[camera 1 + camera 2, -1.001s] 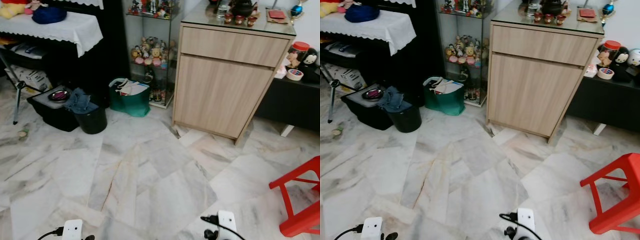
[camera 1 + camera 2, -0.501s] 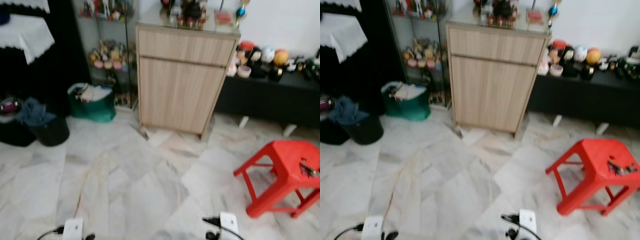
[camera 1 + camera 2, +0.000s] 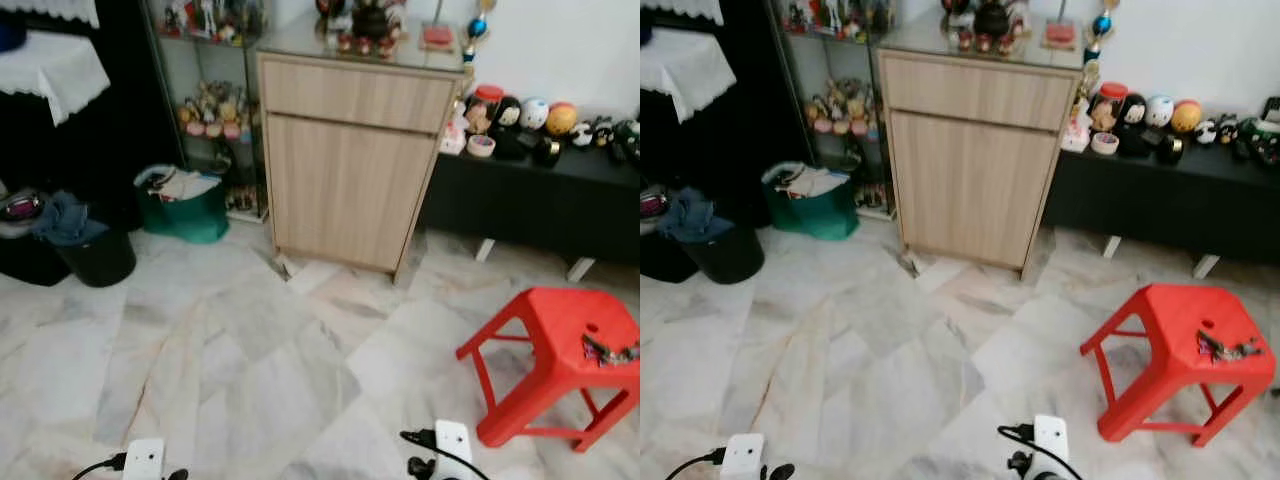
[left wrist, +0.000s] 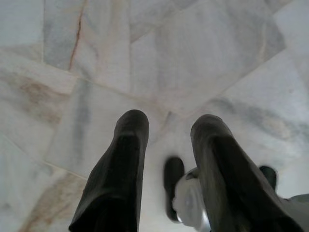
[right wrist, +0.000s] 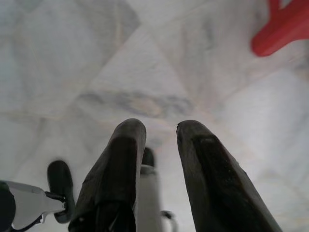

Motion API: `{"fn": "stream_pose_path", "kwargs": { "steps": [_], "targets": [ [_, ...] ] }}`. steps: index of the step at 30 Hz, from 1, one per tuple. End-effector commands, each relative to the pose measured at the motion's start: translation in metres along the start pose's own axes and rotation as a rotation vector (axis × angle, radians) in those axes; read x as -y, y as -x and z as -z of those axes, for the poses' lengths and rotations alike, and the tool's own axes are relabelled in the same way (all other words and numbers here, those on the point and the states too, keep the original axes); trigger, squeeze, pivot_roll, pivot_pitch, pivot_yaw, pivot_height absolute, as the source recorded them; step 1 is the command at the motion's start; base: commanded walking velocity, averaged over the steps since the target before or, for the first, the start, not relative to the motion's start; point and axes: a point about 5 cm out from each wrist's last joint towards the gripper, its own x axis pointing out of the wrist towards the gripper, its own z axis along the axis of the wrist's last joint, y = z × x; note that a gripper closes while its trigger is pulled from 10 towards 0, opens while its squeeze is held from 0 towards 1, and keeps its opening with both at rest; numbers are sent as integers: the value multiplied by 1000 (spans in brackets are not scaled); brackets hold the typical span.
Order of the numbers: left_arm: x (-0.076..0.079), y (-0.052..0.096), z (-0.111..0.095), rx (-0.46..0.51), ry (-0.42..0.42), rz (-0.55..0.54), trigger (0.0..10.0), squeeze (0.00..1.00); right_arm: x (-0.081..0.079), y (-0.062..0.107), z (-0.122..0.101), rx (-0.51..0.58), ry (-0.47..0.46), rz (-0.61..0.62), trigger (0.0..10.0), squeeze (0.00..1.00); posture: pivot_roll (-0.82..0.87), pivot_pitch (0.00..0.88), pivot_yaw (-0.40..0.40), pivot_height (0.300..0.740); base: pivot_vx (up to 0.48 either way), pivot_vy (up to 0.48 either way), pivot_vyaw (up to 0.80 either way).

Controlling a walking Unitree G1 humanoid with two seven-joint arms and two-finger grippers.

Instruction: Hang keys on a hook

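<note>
A bunch of keys (image 3: 1225, 348) lies on the seat of a red plastic stool (image 3: 1170, 330) at the right, standing on the marble floor. Both arms hang low, well short of the stool, their white wrist parts at the bottom edge of the eye views. In the left wrist view, my left gripper (image 4: 170, 121) points down at the floor, open, with nothing between its fingers. Seen from the right wrist, my right gripper (image 5: 160, 128) is also open over bare floor, with a corner of the red stool (image 5: 285, 26) nearby.
A light wooden cabinet (image 3: 350, 170) stands ahead. A low black shelf (image 3: 530, 195) with figurines runs to its right. Left of it are a glass display case (image 3: 205, 90), a green bag (image 3: 185, 205), a black bin (image 3: 95, 258) and a cloth-covered table (image 3: 50, 65).
The camera has swung to the right: the cabinet has shifted left in the picture, and the red stool with the keys has come fully into view. The arms have moved along with the camera.
</note>
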Motion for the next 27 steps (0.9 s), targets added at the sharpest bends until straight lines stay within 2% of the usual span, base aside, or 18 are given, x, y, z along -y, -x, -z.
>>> {"fn": "stream_pose_path", "kwargs": {
  "steps": [1,20,27],
  "targets": [
    [-4,1,3,-20,-5,-5,10000,0,-6,-1,-3,11,-11,-13,10000,0,79,0,-28,740,0,-304,0],
    [-1,0,1,-16,-15,11,10000,0,-14,-1,6,-14,0,-19,10000,0,78,0,-36,740,0,-293,0],
    [-1,0,2,-20,-10,7,10000,0,-15,0,9,-20,4,-18,10000,0,77,0,-38,740,0,0,0]
  ]
}}
